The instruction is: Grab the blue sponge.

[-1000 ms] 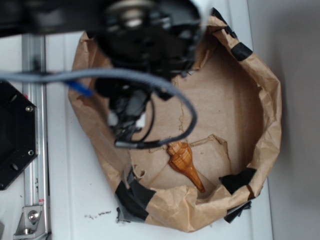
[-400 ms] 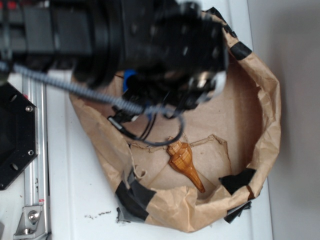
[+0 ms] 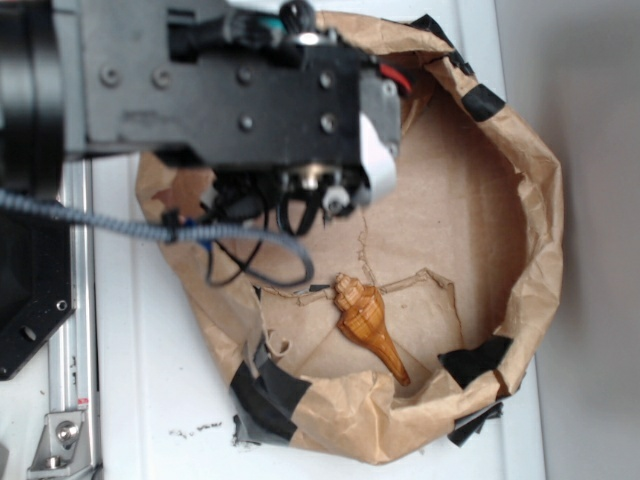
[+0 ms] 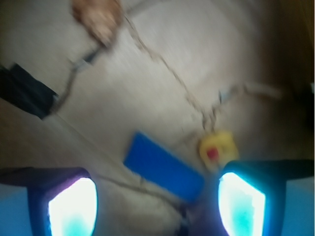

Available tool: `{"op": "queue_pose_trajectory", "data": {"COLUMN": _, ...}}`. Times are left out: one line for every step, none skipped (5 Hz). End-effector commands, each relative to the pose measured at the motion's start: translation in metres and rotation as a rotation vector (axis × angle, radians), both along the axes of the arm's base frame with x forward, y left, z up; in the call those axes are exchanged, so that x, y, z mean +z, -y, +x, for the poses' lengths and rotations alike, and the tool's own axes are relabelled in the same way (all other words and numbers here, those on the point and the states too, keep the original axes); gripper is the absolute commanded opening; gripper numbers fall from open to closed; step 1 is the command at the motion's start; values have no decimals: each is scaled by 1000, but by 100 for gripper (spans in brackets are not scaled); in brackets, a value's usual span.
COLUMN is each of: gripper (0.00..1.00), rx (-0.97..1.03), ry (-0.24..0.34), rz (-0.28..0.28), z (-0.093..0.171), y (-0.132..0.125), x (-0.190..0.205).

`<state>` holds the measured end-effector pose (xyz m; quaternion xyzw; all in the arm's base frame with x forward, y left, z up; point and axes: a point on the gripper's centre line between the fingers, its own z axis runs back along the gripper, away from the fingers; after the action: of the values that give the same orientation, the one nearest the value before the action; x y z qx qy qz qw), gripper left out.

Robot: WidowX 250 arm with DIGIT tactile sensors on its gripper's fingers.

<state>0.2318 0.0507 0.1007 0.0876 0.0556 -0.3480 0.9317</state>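
Gripper (image 4: pixel 156 199) hung open above the blue sponge (image 4: pixel 163 166), approach apparently underway; next, a descent straddling it seemed needed.

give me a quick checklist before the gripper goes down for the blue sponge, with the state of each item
1. Sponge in sight: ok. The blue sponge lies flat on the brown paper, in the wrist view.
2. Jaws apart: ok. The gripper is open.
3. Sponge between the fingers: ok, roughly; it sits slightly right of centre.
4. Nothing held already: ok.
5. Neighbours clear: not ok. The yellow duck is close to the sponge's right end, near the right finger.
6. Height above the sponge: cannot tell; the wrist view is blurred and the arm hides the sponge in the exterior view.
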Motion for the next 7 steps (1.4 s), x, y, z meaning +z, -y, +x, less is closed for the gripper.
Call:
{"op": "queue_pose_trajectory", "data": {"gripper": 100, "rx": 15, "ry": 47, "rz": 10, "z": 4, "y": 2, "x": 7}}
{"op": "queue_pose_trajectory", "data": {"gripper": 100, "rx": 15, "ry": 47, "rz": 10, "z": 4, "y": 2, "x": 7}}
{"op": "queue_pose_trajectory", "data": {"gripper": 100, "rx": 15, "ry": 47, "rz": 10, "z": 4, "y": 2, "x": 7}}
{"op": "queue_pose_trajectory", "data": {"gripper": 100, "rx": -111, "ry": -31, "rz": -61, "z": 3, "y": -6, "x": -24}}
{"op": "queue_pose_trajectory", "data": {"gripper": 100, "rx": -146, "ry": -111, "rz": -103, "z": -3, "y": -8, "x": -50}}
{"op": "queue_pose_trajectory", "data": {"gripper": 100, "rx": -208, "ry": -147, "rz": -107, "z": -18, "y": -6, "x": -55}}
{"op": "queue_pose_trajectory", "data": {"gripper": 100, "rx": -218, "ry": -132, "rz": -95, "z": -30, "y": -10, "x": -43}}
